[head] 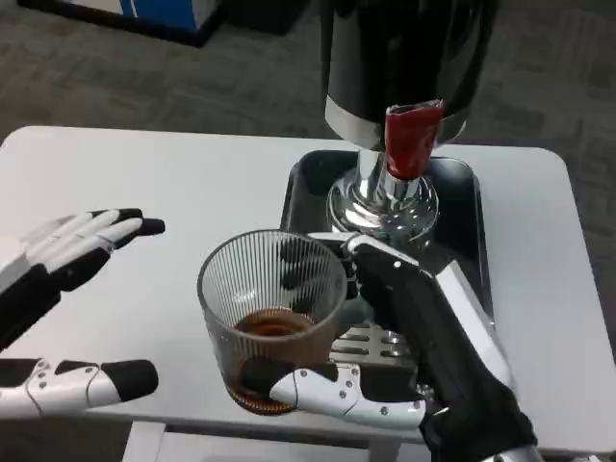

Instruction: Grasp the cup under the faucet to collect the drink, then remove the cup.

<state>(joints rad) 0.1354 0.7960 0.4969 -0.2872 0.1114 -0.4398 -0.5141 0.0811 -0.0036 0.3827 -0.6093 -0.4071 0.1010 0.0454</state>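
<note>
Head view had the right hand (404,337) wrapped around the cup (272,318), thumb under the near side of the base and the black fingers up the cup's right wall, so it was properly clamped on the glass. The cup was a ribbed clear tumbler with a shallow layer of brown drink (273,325) in the bottom, and it was held up in the air, in view over the near-left corner of the black tray (306,178), partly hanging past the tray's left rim. That put it nearer than the faucet (412,140) with its red spout, and off to the left of it, so to my eye the collecting part looked done and the step in hand was carrying the cup away.

My take on doing that well: keep the rim level, the drink was low so sloshing wasn't a big risk, but a tilt toward the open side of the grip could let the glass slip. Move it slowly toward bare white table (192,183), and set the base down flat before loosening anything.

The left hand (67,289) waited on the left with fingers apart, holding nothing, well clear of the cup.
</note>
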